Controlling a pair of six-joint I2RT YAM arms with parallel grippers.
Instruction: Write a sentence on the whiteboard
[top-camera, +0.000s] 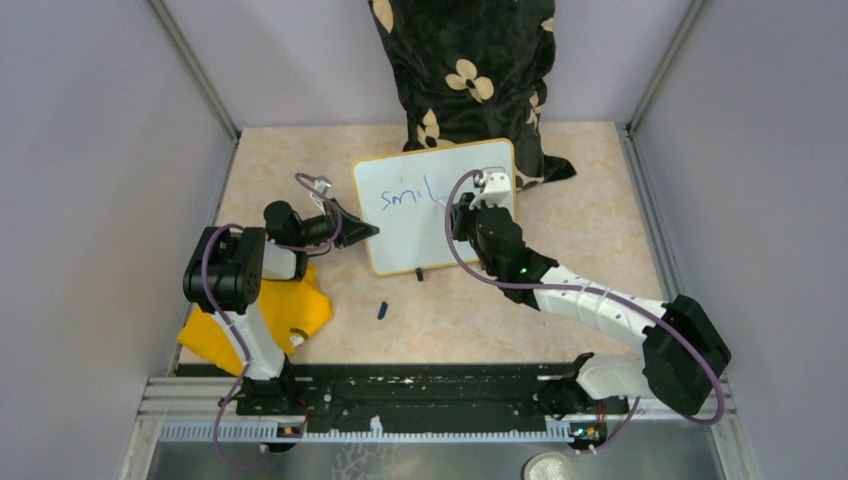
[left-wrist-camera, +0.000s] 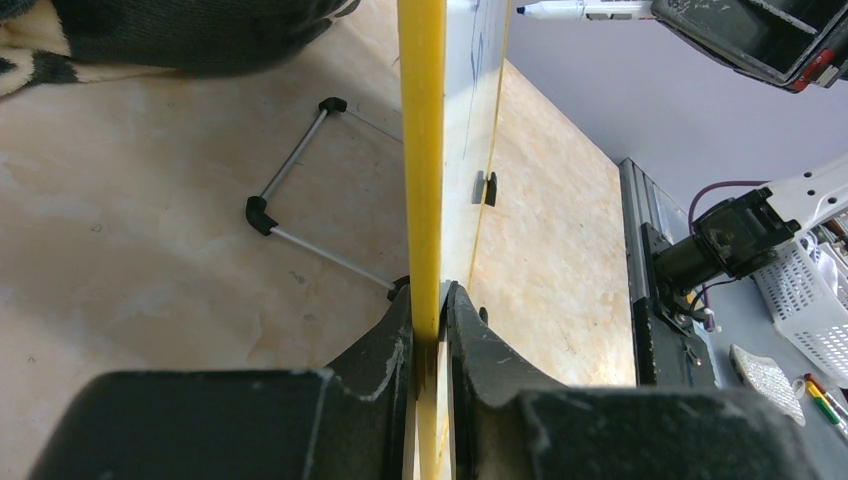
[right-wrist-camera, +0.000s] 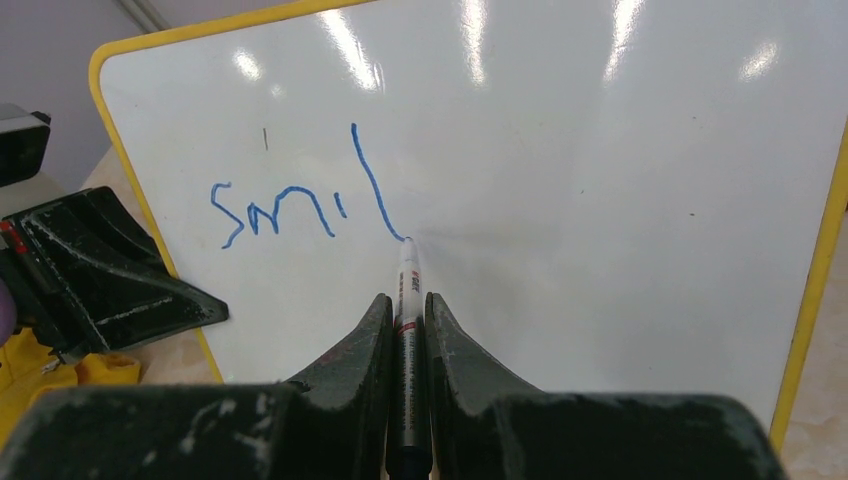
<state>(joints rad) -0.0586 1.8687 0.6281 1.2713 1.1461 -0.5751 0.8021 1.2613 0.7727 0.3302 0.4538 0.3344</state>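
Pale grey-lilac panels close the space on three sides: a left wall (top-camera: 90, 150), a right wall (top-camera: 770, 150) and a back wall (top-camera: 290, 50), joined by slim metal corner posts (top-camera: 197, 68). The surface (top-camera: 600, 190) is beige and marbled, evenly lit. A black cloth with cream flowers (top-camera: 465, 70) hangs at the back, its lower end on the surface. A black rail (top-camera: 420, 385) runs along the near edge. The left wrist view shows a white basket (left-wrist-camera: 815, 300) beyond that edge.

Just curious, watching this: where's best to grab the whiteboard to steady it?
Grip the whiteboard at its left edge, from the left: the thin rim suits a pinch, leaving the face free for the marker. The left gripper pinches there.
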